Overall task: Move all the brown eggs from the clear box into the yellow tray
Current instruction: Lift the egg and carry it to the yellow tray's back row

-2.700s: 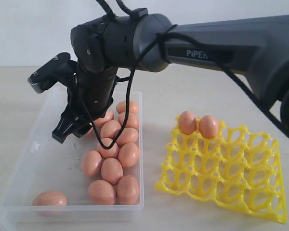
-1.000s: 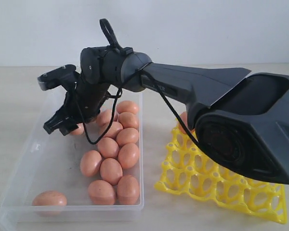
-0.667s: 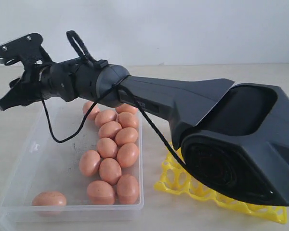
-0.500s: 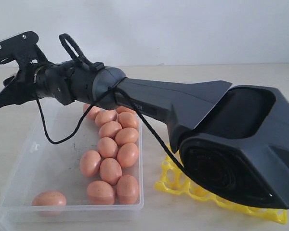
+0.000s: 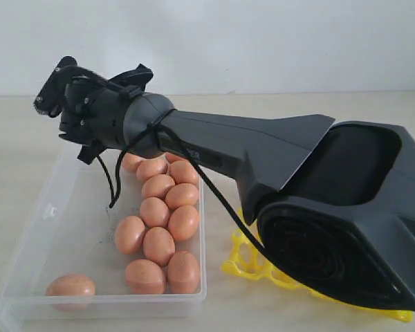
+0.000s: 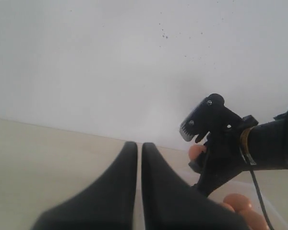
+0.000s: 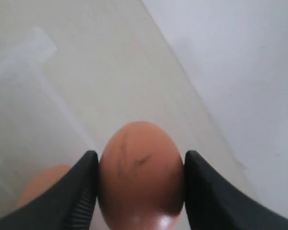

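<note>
No text, label, brand name, number or sign can be read in any view; the only trace is a faint pale mark on the dark grey plastic arm link point(image 5: 194, 148) in the exterior view, too slanted and blurred to make out
</note>
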You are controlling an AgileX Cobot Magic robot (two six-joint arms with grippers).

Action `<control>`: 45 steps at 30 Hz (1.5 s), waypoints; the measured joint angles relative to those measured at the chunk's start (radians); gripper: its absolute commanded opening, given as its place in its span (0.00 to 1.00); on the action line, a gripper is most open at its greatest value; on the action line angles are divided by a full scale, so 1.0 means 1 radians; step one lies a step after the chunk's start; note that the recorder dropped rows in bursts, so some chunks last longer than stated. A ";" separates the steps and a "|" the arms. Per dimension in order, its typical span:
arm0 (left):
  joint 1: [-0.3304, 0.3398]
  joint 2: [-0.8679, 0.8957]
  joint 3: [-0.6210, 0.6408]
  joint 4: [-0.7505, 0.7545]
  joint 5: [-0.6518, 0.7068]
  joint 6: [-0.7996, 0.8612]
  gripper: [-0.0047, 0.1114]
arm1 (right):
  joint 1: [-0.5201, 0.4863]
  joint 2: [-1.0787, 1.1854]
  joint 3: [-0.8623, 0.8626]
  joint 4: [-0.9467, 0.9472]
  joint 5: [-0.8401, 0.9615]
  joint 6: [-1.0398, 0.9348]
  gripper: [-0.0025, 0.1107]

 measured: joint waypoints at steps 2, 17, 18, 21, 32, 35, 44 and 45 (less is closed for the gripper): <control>0.000 0.000 0.000 0.000 0.000 0.000 0.07 | 0.028 0.000 0.000 -0.092 0.057 -0.021 0.02; 0.000 0.000 0.000 0.000 0.000 0.000 0.07 | 0.088 -0.042 0.000 -0.544 0.361 0.297 0.02; 0.000 0.000 0.000 0.000 0.000 0.000 0.07 | 0.087 -0.054 0.000 -0.535 0.359 0.313 0.02; 0.000 0.000 0.000 0.000 0.000 0.000 0.07 | 0.077 -0.097 0.021 -0.476 0.318 0.299 0.02; 0.000 0.000 0.000 0.000 0.000 0.000 0.07 | -0.001 -0.379 0.604 -0.368 -0.121 0.443 0.02; 0.000 0.000 0.000 0.000 0.000 0.000 0.07 | -0.009 -0.498 0.799 -0.617 -0.208 0.764 0.02; 0.000 0.000 0.000 0.000 0.000 0.000 0.07 | -0.101 -0.795 1.189 -0.790 -0.193 1.308 0.02; 0.000 0.000 0.000 0.000 0.000 0.000 0.07 | -0.111 -0.822 1.231 -0.792 -0.174 1.357 0.02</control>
